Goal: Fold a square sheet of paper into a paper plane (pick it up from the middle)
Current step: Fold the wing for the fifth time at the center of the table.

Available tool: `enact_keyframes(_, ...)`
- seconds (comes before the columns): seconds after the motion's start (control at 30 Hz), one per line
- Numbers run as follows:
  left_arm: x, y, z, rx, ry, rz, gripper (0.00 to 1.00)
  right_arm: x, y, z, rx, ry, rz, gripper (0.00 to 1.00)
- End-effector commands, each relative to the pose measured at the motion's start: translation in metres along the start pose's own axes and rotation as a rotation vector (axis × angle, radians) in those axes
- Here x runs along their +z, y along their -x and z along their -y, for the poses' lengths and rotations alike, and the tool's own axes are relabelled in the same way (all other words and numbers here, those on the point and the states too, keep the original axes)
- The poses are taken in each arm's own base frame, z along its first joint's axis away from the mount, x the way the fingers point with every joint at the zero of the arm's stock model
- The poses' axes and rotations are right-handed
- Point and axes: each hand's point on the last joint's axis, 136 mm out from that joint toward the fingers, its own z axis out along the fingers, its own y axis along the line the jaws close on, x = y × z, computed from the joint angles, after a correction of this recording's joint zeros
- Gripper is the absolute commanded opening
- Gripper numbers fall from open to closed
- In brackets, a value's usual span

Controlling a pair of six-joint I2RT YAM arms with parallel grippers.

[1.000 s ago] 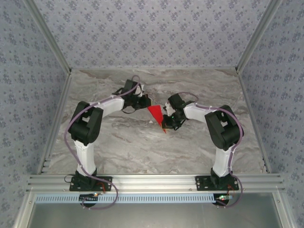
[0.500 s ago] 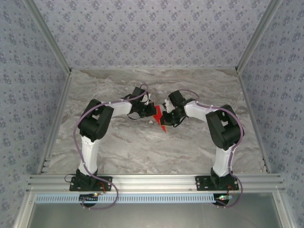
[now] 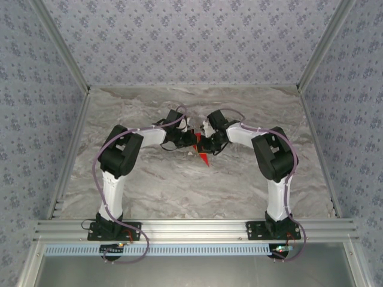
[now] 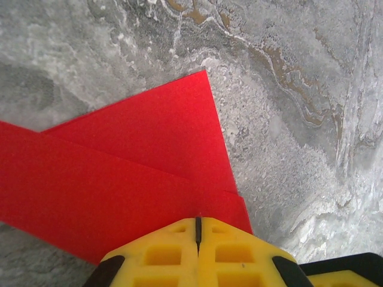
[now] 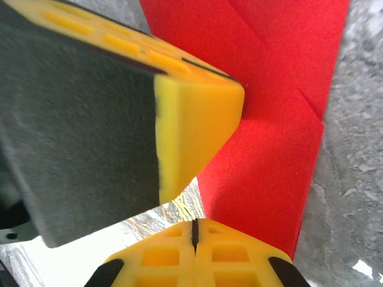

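Left hand [image 4: 198, 222]: my fingers pressed together, tip set on the folded square sheet of paper [image 4: 125, 161], which lies flat mid-table [image 3: 149, 188] between my arms. Right hand [image 5: 194, 224]: likewise closed tight, at the sheet's edge, close beside the left. Risk, as I judge it: either tip sliding sideways would shift the layers and skew the crease; hands this crowded may knock together.

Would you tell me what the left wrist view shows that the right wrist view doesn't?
Left wrist: the shut left end effector resting on the red paper, whose overlapping folded layers lie flat. Right wrist: the shut right end effector, and the left one's yellow tip seen from the side, on the paper. Both: red paper on the marble table.
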Motion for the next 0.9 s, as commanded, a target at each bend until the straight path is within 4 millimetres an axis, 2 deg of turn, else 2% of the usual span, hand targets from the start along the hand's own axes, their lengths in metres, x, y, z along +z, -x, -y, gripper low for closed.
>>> enact_keyframes(0.0,0.011,-0.023,-0.040,-0.046,0.130,-0.052,0.03,0.001,-0.020,0.006,0.007,-0.004,-0.052,0.00)
enact_keyframes(0.17,0.010,-0.025,-0.046,-0.052,0.157,-0.060,0.02,-0.003,-0.060,0.021,0.035,-0.002,-0.106,0.00)
enact_keyframes(0.33,0.009,-0.024,-0.047,-0.050,0.160,-0.060,0.02,-0.013,-0.093,0.031,0.049,0.004,-0.123,0.00)
enact_keyframes(0.53,0.007,-0.018,-0.043,-0.039,0.161,-0.054,0.03,-0.024,-0.115,0.032,0.049,0.007,-0.136,0.00)
enact_keyframes(0.63,0.004,-0.010,-0.035,-0.025,0.149,-0.047,0.04,-0.034,-0.107,0.032,0.039,-0.003,-0.094,0.00)
enact_keyframes(0.77,-0.011,0.011,0.001,0.017,0.092,-0.016,0.14,-0.057,-0.072,0.030,0.058,-0.025,0.060,0.00)
enact_keyframes(0.8,-0.017,0.015,0.010,0.023,0.079,-0.010,0.19,-0.063,-0.063,0.030,0.068,-0.031,0.101,0.04)
enact_keyframes(0.87,-0.031,0.027,0.035,0.022,0.024,0.010,0.33,-0.075,-0.045,0.036,0.112,-0.063,0.183,0.22)
